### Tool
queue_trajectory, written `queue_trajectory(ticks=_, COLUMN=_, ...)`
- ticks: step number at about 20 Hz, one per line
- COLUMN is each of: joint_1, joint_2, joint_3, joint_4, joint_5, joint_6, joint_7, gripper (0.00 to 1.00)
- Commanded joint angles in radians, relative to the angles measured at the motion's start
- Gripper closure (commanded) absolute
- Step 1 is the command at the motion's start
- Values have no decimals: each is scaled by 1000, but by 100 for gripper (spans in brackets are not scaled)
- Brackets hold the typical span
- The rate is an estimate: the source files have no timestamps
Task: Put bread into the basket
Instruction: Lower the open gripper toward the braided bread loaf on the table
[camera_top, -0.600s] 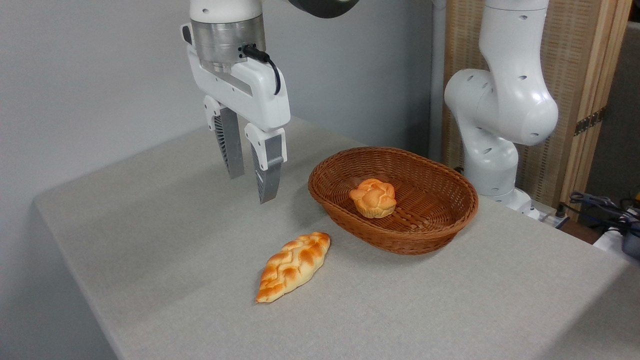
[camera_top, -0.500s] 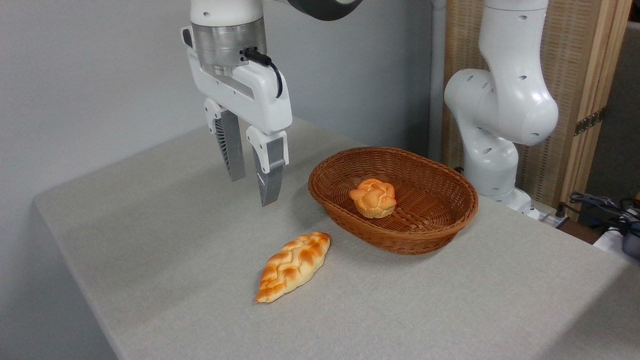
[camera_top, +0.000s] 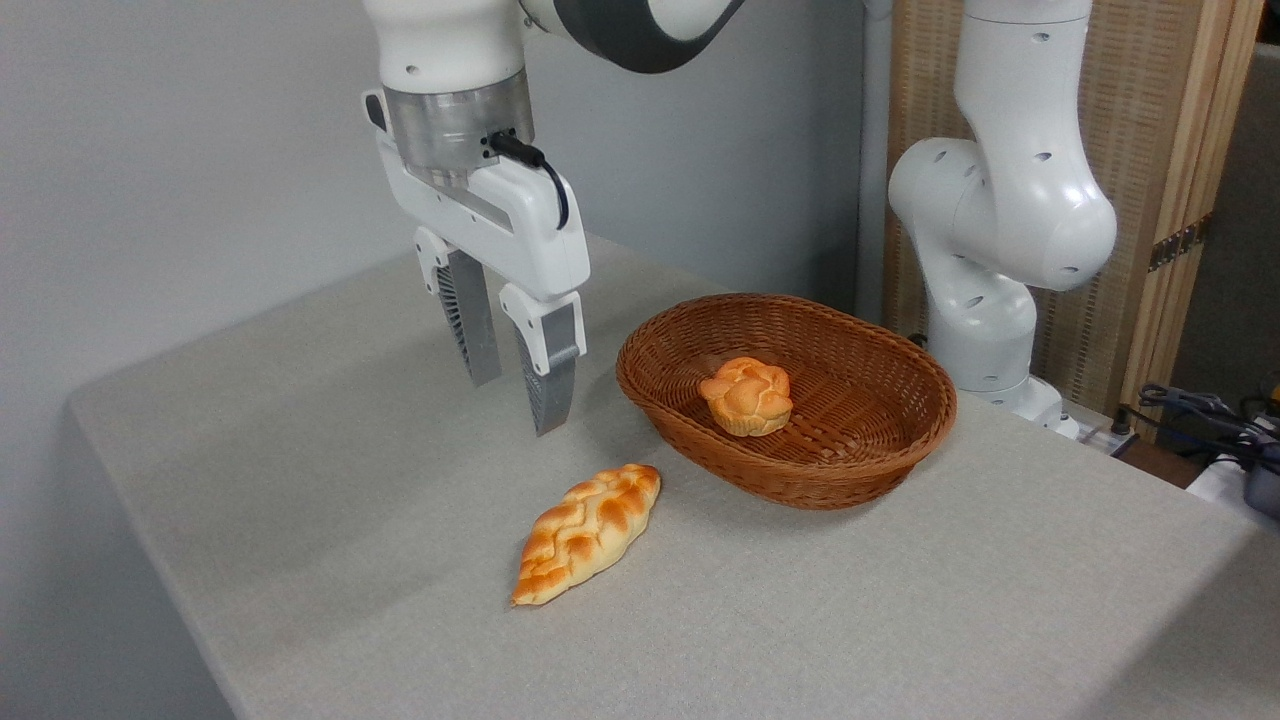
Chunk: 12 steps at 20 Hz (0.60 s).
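Observation:
The bread (camera_top: 587, 531), a long braided golden loaf with pointed ends, lies flat on the grey table (camera_top: 300, 500) just left of and in front of the basket. The basket (camera_top: 870, 440) is an oval brown wicker bowl at centre right. My gripper (camera_top: 518, 405) hangs open above the table, behind and slightly left of the loaf, with its fingers pointing down and nothing between them. It is well clear of the loaf and touches nothing.
A small round orange knotted bun (camera_top: 746, 395) sits inside the basket. The arm's white base (camera_top: 990, 230) stands behind the basket at the right. Cables (camera_top: 1210, 410) lie off the table's right edge. The table's front and left edges are near.
My gripper has come down slightly, toward the loaf. The loaf, the bun and the basket have not moved.

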Motion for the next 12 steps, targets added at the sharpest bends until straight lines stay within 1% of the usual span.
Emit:
queue_trajectory(ticks=1, joint_1=-3, joint_2=17, joint_3=8, joint_4=-10, joint_5=-3, joint_6=-44, joint_7=-14, gripper=0)
queue_trajectory(ticks=6, joint_1=-2, joint_2=28, joint_3=34, joint_4=-89, joint_5=-1, joint_6=-17, joint_7=-10, gripper=0)
queue_trajectory(ticks=10, joint_1=-3, joint_2=38, joint_3=39, joint_4=-171, joint_5=2, joint_6=64, joint_7=-10, gripper=0)
queue_trajectory(ticks=12, joint_1=-3, joint_2=51, joint_3=37, joint_4=-185, joint_5=-1, joint_6=98, joint_7=-11, gripper=0)
